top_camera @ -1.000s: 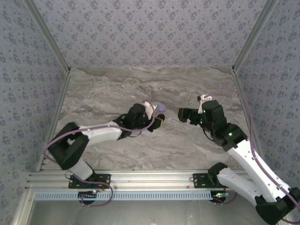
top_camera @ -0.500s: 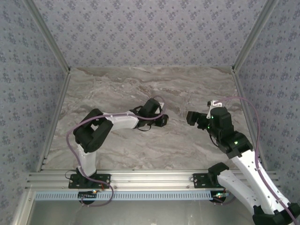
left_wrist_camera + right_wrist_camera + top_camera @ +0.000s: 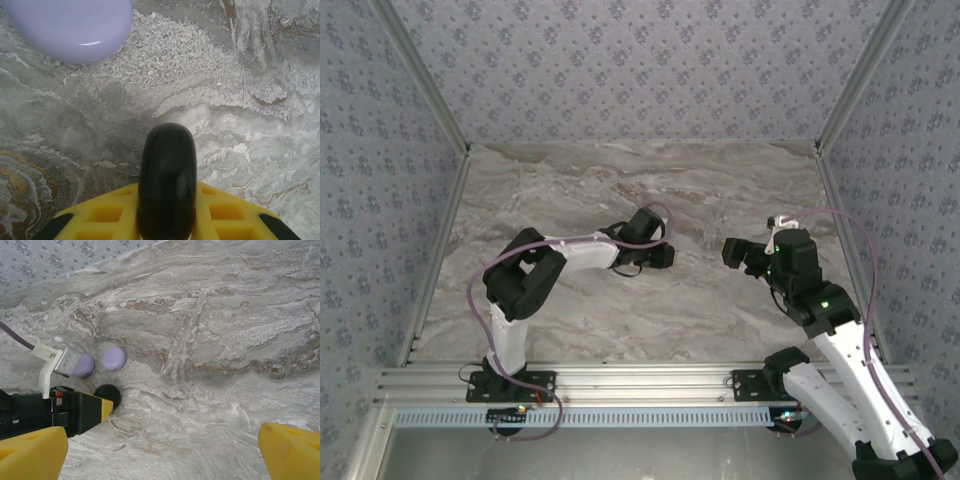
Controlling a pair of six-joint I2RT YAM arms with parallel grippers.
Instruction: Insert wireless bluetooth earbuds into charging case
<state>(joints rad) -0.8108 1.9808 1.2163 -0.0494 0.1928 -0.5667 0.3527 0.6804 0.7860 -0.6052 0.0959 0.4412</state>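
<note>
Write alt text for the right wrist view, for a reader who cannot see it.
The right gripper stands wide open, its yellow fingertips in the lower corners, over a grey marble table. At the left, the left gripper sits beside a black rounded piece, with two lilac rounded pieces just beyond it.

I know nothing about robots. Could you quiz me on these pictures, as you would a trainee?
1. True or false: the right hand has its fingers wide apart.
2. How many lilac discs does the right wrist view show?
3. The piece at the left hand tip is: A black, B red, C white.
Key: 1 true; 2 two; 3 A.
</note>
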